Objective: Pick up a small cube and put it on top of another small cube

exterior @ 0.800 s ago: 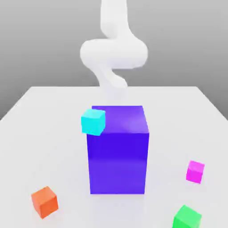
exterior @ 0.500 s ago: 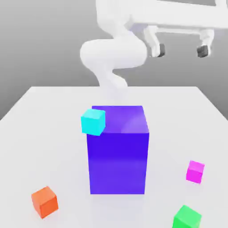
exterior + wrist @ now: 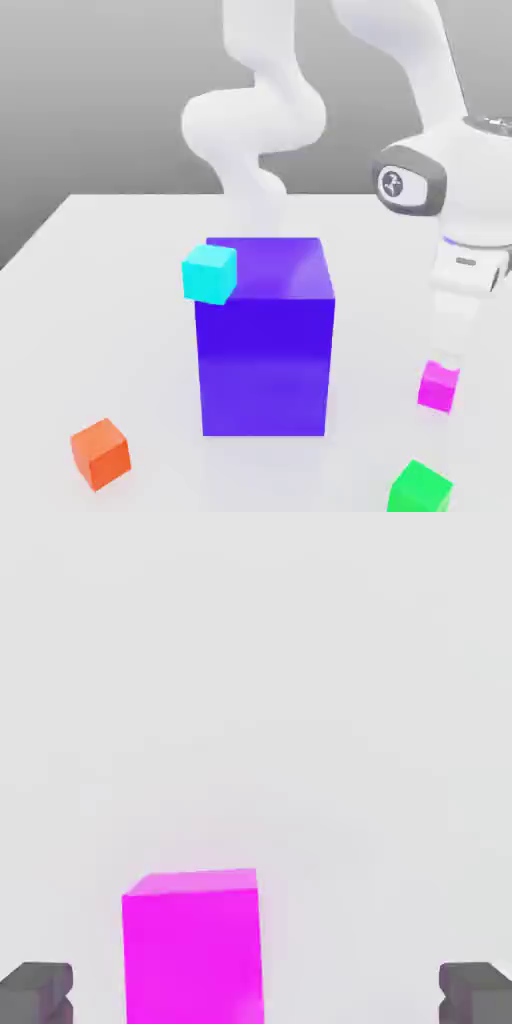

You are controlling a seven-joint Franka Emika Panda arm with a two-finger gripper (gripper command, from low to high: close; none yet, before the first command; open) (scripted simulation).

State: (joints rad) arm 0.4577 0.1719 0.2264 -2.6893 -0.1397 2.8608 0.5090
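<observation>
A small magenta cube rests on the white table at the exterior view's right. My gripper hangs straight down just above it. In the hand view the magenta cube stands between the two dark fingertips, off-centre and closer to one of them. The gripper is open wide and touches nothing. Other small cubes are a cyan one, an orange one and a green one.
A large purple block stands mid-table, with the cyan cube at its upper corner on the exterior view's left. The arm's white links rise behind the block. Orange and green cubes lie near the front edge.
The hand has swung from high at the back down to the exterior view's right, and now hangs over the magenta cube. No cube has moved.
</observation>
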